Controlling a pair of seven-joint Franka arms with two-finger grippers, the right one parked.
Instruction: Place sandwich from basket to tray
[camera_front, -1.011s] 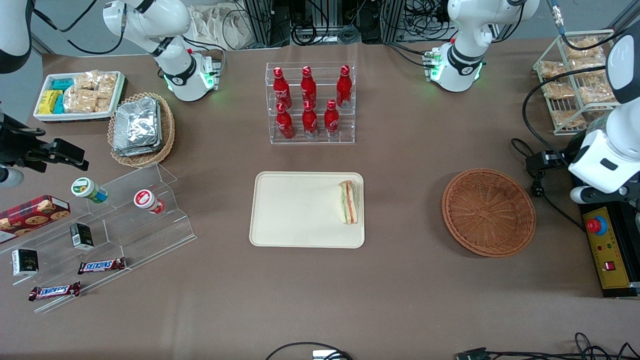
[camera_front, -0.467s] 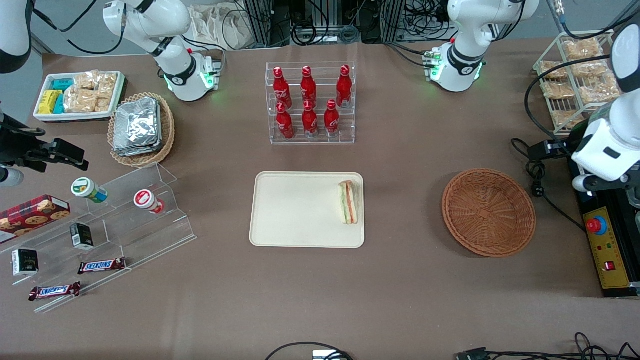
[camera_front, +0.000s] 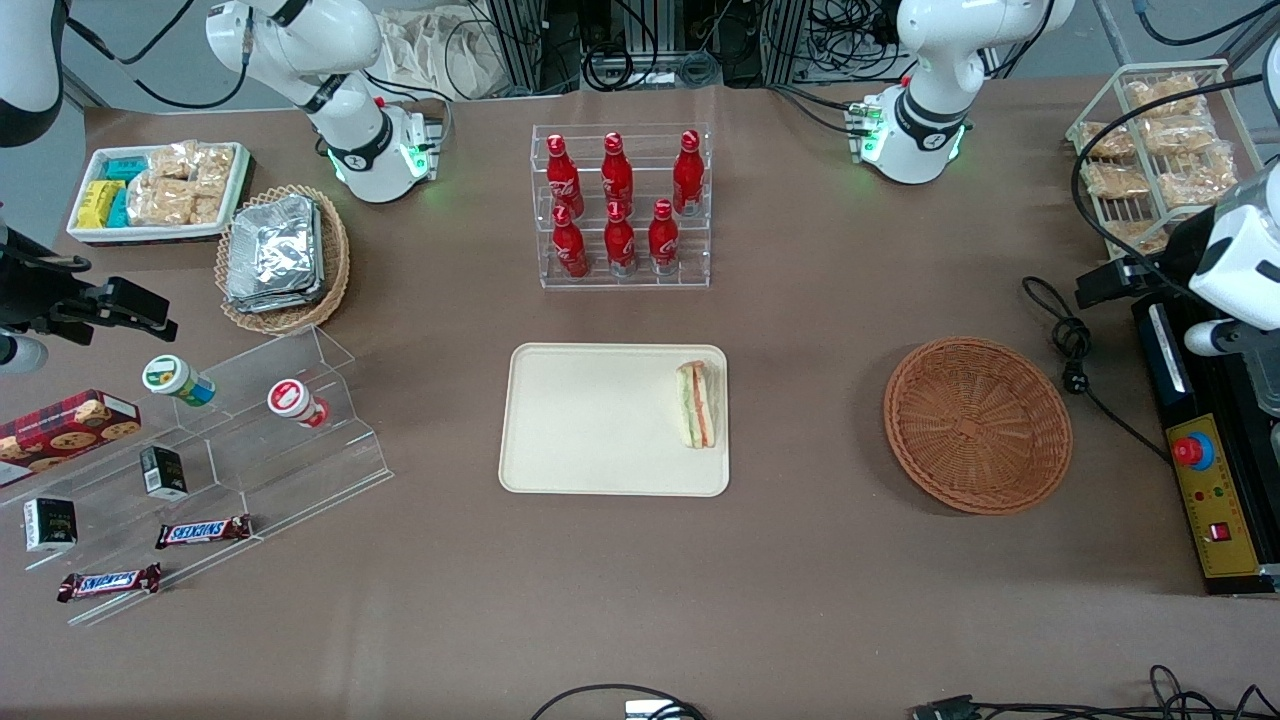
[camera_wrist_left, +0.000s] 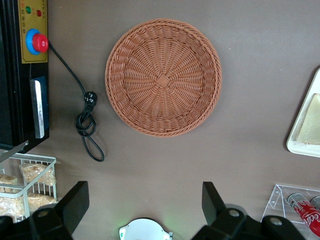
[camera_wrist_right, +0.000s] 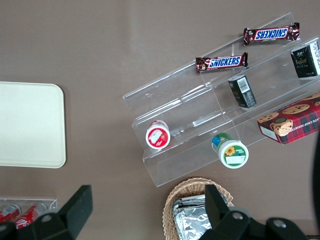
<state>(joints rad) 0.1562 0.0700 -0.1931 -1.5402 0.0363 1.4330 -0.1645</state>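
The sandwich (camera_front: 699, 404) lies on the cream tray (camera_front: 560, 420), close to the tray edge nearest the working arm, filling stripes showing. The round reddish-brown basket (camera_front: 977, 425) sits empty on the table beside the tray, toward the working arm's end. My left gripper (camera_wrist_left: 144, 202) is open with nothing between its black fingers (camera_wrist_left: 75, 200). It hangs high over the table and looks down on the empty basket (camera_wrist_left: 163, 77) and a corner of the tray (camera_wrist_left: 295, 142). In the front view the working arm's hand (camera_front: 1240, 260) is at the table's end, above the control box.
A black control box with a red button (camera_front: 1210, 490) and a coiled cable (camera_front: 1070, 350) lie under the arm. A wire rack of snack packets (camera_front: 1160, 150) stands nearby. A clear rack of red bottles (camera_front: 620, 205) stands farther from the front camera than the tray.
The working arm's hand has drawn away from the basket toward the table's end and farther from the front camera. Sandwich, tray and basket have not moved.
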